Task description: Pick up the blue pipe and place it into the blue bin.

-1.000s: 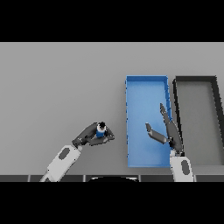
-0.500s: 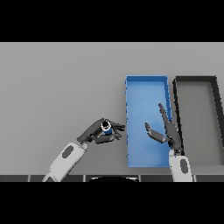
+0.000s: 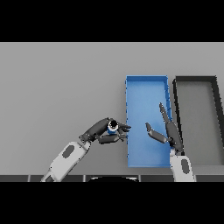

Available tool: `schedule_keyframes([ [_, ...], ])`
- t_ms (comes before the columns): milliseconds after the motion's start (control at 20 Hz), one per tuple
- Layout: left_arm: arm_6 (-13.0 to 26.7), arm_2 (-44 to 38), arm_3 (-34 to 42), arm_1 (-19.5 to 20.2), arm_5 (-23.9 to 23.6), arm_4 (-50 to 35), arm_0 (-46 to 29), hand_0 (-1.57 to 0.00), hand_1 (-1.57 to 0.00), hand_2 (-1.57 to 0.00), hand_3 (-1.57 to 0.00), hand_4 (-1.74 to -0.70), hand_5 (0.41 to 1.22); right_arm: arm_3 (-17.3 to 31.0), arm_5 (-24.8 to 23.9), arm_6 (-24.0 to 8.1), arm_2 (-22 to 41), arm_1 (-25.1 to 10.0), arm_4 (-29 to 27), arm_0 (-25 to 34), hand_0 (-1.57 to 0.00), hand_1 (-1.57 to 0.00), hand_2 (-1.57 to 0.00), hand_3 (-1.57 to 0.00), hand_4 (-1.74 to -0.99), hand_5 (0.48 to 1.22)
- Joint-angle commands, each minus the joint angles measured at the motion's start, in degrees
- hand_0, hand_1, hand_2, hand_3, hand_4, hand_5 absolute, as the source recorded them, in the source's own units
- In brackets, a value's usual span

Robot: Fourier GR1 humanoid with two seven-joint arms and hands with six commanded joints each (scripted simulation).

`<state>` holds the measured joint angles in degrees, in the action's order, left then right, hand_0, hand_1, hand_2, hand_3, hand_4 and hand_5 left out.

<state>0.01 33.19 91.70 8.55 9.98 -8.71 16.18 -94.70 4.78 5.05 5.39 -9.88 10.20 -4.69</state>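
My left hand (image 3: 99,132) is shut on the blue pipe (image 3: 113,127), fingers and thumb curled round it, its ring-shaped end facing up. It holds the pipe just left of the blue bin (image 3: 147,82), close beside the bin. My right hand (image 3: 169,131) is open, fingers straight, over the blue bin near its right side.
A dark grey bin (image 3: 196,80) stands right beside the blue bin on its right. Grey table (image 3: 61,87) spreads to the left and behind the bins.
My left hand has carried the pipe to the right, from mid-table to beside the blue bin. My right hand has barely moved.
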Motion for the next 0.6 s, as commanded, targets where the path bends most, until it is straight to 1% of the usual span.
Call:
schedule_keyframes([
  [0,0.23,0.03,-0.17,-0.05,-0.12,0.08,-0.13,-1.57,-1.57,-1.57,-1.44,-1.73,1.219,-0.14,0.09,-0.20,-0.08,-0.15,-0.10,0.19,0.00,0.00,0.00,0.00,-1.269,0.688],
  [50,0.60,0.06,-0.27,-0.23,-0.36,0.20,-0.19,-1.57,-1.57,-1.57,-1.44,-1.73,1.219,-0.29,0.18,-0.46,-0.17,-0.30,-0.24,0.38,0.00,0.00,0.00,0.00,-1.259,0.688],
  [200,-0.14,-0.41,-1.60,-0.23,-0.32,0.58,0.11,-1.57,-1.57,-1.57,-1.44,-1.73,1.220,-0.65,0.33,-1.81,-0.02,-0.19,-0.43,0.89,0.00,0.00,0.00,0.00,-1.243,0.687],
  [250,-0.31,-0.55,-1.77,-0.24,-0.18,0.47,0.26,-1.57,-1.57,-1.57,-1.44,-1.73,1.220,-1.47,0.69,-1.11,-0.28,-0.57,-0.98,0.24,0.00,0.00,0.00,0.00,-1.229,0.687],
  [300,-0.80,-0.39,-1.31,0.04,0.15,0.27,-0.19,-1.57,-1.57,-1.57,-1.44,-1.73,1.220,-1.28,0.81,-0.93,-0.87,-1.04,-1.47,0.78,0.00,0.00,0.00,0.00,-1.213,0.684],
  [350,-0.89,-0.61,-1.09,0.39,0.20,0.12,-0.33,-1.57,-1.57,-1.57,-1.44,-1.73,1.220,-1.50,2.92,0.43,-1.14,-0.85,-4.40,1.20,0.00,0.00,0.00,0.00,-1.215,0.669],
  [400,-1.13,-0.89,-0.44,0.96,0.42,-0.23,-0.45,-1.57,-1.57,-1.57,-1.44,-1.73,1.221,-2.93,5.65,0.82,-1.56,-1.41,-7.97,1.51,0.00,0.00,0.00,0.00,-1.225,0.647],
  [450,-0.31,-0.59,-0.68,-0.04,0.06,-0.14,0.41,-1.57,-1.57,-1.57,-1.44,-1.73,1.221,-4.43,8.70,-0.07,-1.90,-2.13,-12.09,2.15,0.00,0.00,0.00,0.00,-1.231,0.620],
  [500,-0.35,-0.23,-0.89,-0.43,0.15,-0.01,0.43,-1.57,-1.57,-1.57,-1.44,-1.73,1.221,-6.26,11.25,-1.84,-1.98,-2.76,-16.14,2.64,0.00,0.00,0.00,0.00,-1.242,0.584],
  [550,-0.28,-0.18,-1.03,-0.04,0.45,0.00,0.12,-1.57,-1.57,-1.57,-1.44,-1.73,1.221,-8.65,12.62,-4.25,-2.16,-3.90,-19.31,3.35,0.00,0.00,0.00,0.00,-1.254,0.554],
])
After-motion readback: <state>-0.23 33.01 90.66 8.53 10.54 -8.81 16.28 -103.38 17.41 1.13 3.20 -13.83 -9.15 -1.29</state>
